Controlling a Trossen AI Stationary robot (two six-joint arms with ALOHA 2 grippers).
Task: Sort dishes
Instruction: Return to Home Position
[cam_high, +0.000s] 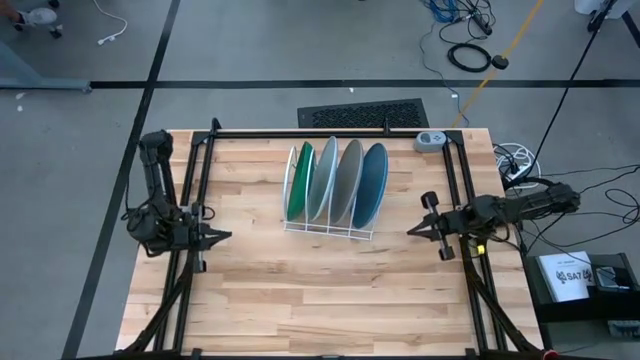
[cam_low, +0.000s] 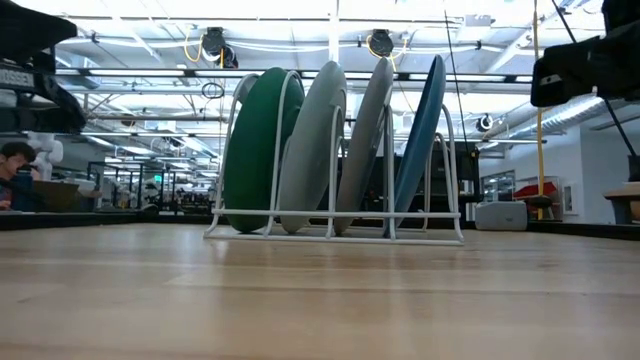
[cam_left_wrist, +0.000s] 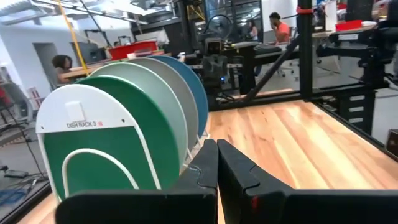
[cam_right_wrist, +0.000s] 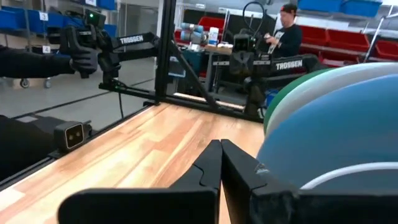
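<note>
Count four plates, all standing on edge in the white wire rack (cam_high: 328, 231), set on the wooden table (cam_high: 300, 300) toward its far side, about midway between the arms. Read the order in the high view, from the left arm's side to the right arm's: dark green plate (cam_high: 299, 186), pale light blue plate (cam_high: 321, 182), grey plate (cam_high: 346, 180), medium blue plate (cam_high: 371, 186). Log one plate per slot, all tilted the same way, close together, parted by the rack's wire hoops. Confirm the same green-to-blue order in the low view, with the rack's base flat on the tabletop. Read "DISH RACK 3" on the white end panel (cam_left_wrist: 81, 121), just in front of the green plate in the left wrist view. Place the left gripper (cam_high: 222, 237) above the table's left side, apart from the rack, tips pointing toward it; find its fingers (cam_left_wrist: 202, 171) pressed together, nothing between them. Place the right gripper (cam_high: 412, 231) opposite, near the rack's blue end without touching it; find its two tips likewise pressed together and empty. Note a small grey device (cam_high: 430, 141) at the table's far right corner. Note a person at a desk (cam_low: 14, 172) and a person in a cap (cam_right_wrist: 288, 28) in the room beyond the table.
</note>
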